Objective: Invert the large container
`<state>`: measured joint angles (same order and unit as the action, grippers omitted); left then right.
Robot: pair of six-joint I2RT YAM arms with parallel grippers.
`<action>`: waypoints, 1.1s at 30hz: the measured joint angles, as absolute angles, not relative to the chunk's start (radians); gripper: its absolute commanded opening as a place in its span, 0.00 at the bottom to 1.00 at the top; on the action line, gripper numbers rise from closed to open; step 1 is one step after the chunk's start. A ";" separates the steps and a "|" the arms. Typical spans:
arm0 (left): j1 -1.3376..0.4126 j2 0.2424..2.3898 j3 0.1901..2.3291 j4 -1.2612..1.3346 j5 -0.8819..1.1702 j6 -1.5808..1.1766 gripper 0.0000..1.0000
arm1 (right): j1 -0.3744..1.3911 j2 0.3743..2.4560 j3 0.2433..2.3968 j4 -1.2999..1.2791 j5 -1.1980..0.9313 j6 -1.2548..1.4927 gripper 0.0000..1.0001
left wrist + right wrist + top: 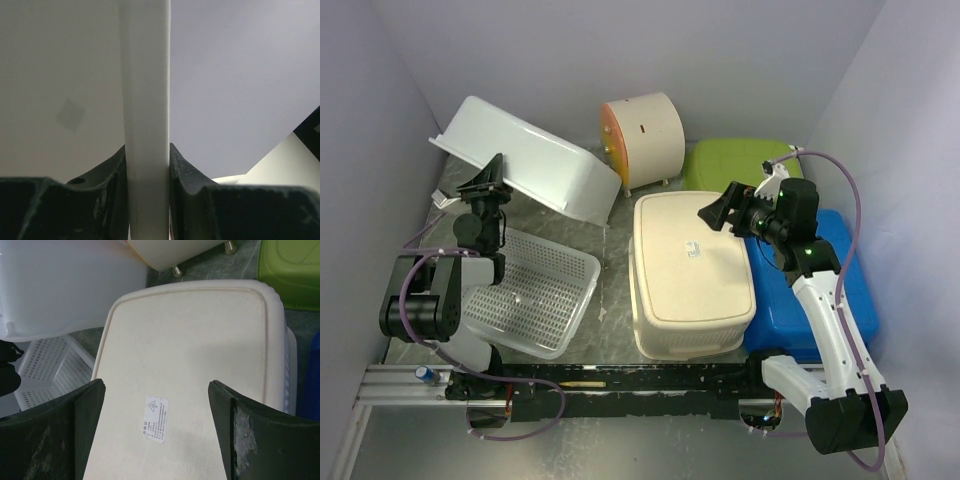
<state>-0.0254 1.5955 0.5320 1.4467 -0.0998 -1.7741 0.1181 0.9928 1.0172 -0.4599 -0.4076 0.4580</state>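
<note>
The grey worktop (613, 262) is pretty crowded. The large container (535, 160), a white tub, is found at about 10 o'clock in the overhead view. It is tipped up at an angle rather than sat flat, with its outer wall turned toward the camera and one end down near the middle of the worktop. Its rim (145, 100) is clamped between the two fingers of the left pincer (485, 185), and in the left wrist view both pads are seen pressed against that white edge.

Next in size, a cream bin (690, 265) is parked just right of centre, base up, with a small printed label (156, 419) stuck on it. A blue bin (840, 270) is set tight beside it at 3 to 4 o'clock, partly hidden under the right arm. A white perforated basket (535, 290) is placed at 8 o'clock, below the tub. A green tub (730, 160) is seen at 1 o'clock, and a round cream drum with an orange end (645, 135) at 12 o'clock, lying on its side.

The right pincer (718, 212) is held above the far right part of the cream bin, fingers spread wide, with nothing gripped.
</note>
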 measured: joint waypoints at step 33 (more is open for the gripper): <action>0.163 1.054 0.669 0.340 0.347 -1.436 0.99 | 0.118 1.020 0.978 -0.453 -0.424 0.464 0.85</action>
